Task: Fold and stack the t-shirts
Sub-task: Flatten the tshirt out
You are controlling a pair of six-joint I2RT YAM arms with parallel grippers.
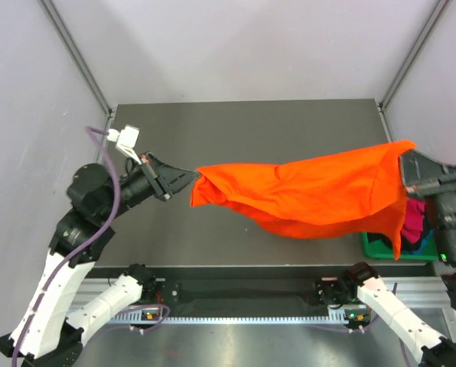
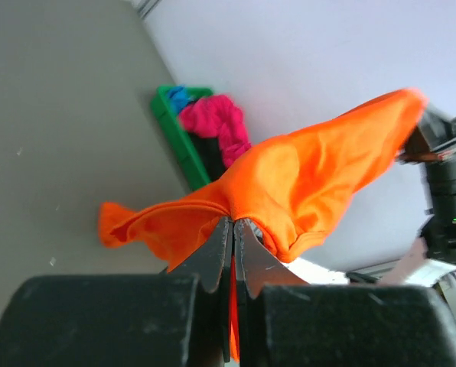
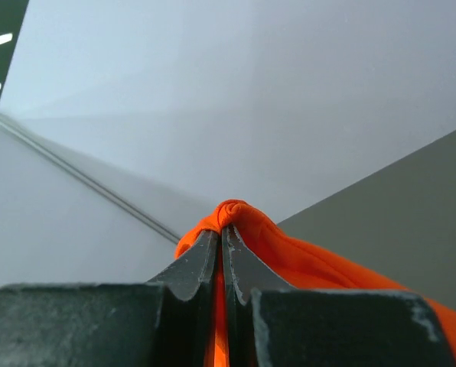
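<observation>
While both arms hold it strung out in mid-air, the left gripper (image 1: 191, 177) is clamped tight on a bunched end of the vivid orange soft cloth t-shirt (image 1: 312, 191). The right gripper (image 1: 405, 164) is pinched closed on the opposite end, out by the table's right edge.

The shirt hangs between them over the dark grey table (image 1: 251, 122) and sags in the middle, so I'd say it's light and floppy, zero stiffness. It'll probably drape and crease wherever it lands. Best holds would be shoulder seams or hem corners; honestly can't tell which part each gripper has, it's too scrunched.

Room-wise, there's decent tabletop under the shirt, with walls close on both sides. The green plastic bin (image 1: 377, 246), with a magenta-red shirt (image 1: 418, 222) and a blue one (image 2: 178, 95), sits at the front-right corner, right under the dangling tail.
</observation>
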